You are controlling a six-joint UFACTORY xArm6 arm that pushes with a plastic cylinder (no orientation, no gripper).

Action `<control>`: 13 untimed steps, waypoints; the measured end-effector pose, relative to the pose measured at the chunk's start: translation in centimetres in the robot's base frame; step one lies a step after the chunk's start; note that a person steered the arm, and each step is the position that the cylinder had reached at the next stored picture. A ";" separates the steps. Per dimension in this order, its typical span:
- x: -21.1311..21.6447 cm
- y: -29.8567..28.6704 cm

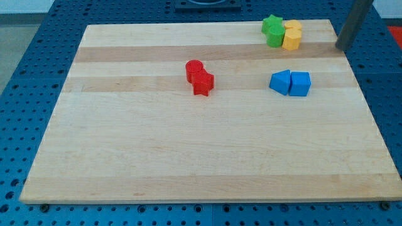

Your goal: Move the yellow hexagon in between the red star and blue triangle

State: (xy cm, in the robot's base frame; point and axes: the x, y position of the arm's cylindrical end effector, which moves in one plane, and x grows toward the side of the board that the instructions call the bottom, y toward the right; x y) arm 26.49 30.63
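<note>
Near the view's top right corner, my tip sits at the right edge of the light wooden counter, the dark rod rising out of frame above it. This rig carries no jaws, so they have no apart or together state for me to report.

Just to the view's left of my tip, though apart from it, lies a tight cluster of four blocks. The yellow hexagon block touches a second yellow block behind it. A green star block and a second green block press against their left sides.

At mid-counter, the red star block touches a red cylinder block. Well to the view's right of these, the blue triangle block touches a blue cube block, below the yellow-green cluster.
</note>
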 end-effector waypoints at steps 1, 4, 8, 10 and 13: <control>-4.8 0.1; -6.8 -6.5; -2.5 -10.7; 1.0 -11.2; 5.8 -16.4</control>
State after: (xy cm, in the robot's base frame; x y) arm 32.30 14.25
